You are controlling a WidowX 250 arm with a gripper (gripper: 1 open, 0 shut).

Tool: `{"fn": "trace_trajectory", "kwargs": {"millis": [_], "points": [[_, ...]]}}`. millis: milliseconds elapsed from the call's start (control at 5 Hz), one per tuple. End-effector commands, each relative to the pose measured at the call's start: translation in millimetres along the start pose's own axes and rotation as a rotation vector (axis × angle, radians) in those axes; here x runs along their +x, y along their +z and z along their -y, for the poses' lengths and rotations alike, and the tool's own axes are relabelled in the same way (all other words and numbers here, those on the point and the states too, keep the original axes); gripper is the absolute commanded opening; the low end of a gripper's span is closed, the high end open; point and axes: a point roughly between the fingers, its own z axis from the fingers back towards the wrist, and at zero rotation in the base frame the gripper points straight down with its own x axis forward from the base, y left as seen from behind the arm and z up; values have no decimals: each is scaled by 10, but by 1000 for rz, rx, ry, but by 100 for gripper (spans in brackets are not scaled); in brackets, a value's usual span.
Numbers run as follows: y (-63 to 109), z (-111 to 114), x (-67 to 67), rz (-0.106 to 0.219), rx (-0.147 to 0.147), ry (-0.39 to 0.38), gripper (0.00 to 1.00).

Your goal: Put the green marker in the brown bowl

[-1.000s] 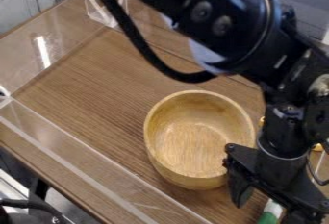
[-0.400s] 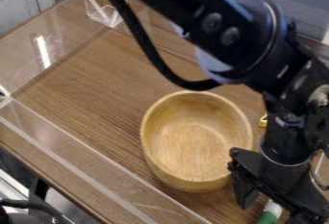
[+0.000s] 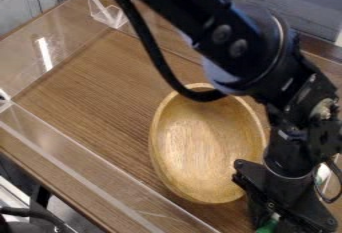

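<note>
Tool point(image 3: 271, 213) closed, prob. on green marker point(image 3: 270, 218), beside brown bowl point(image 3: 207, 147).

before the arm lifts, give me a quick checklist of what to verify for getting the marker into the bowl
1. Gripper closed: ok, the jaws look drawn together low at the table.
2. Marker actually held: cannot tell, only a small green bit shows under the gripper at the picture's bottom edge.
3. Bowl empty and upright: ok, nothing lies inside it.
4. Bowl within a short move: ok, its rim sits right beside the gripper.
5. Path over the rim clear: cannot tell, the arm hides the bowl's far side.
</note>
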Motion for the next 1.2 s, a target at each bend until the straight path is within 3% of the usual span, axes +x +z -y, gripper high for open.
{"fn": "trace_trajectory", "kwargs": {"millis": [0,1000], "points": [[72,9,66,28,-3,-8,0],[146,9,67,17,28,-48,0]]}}
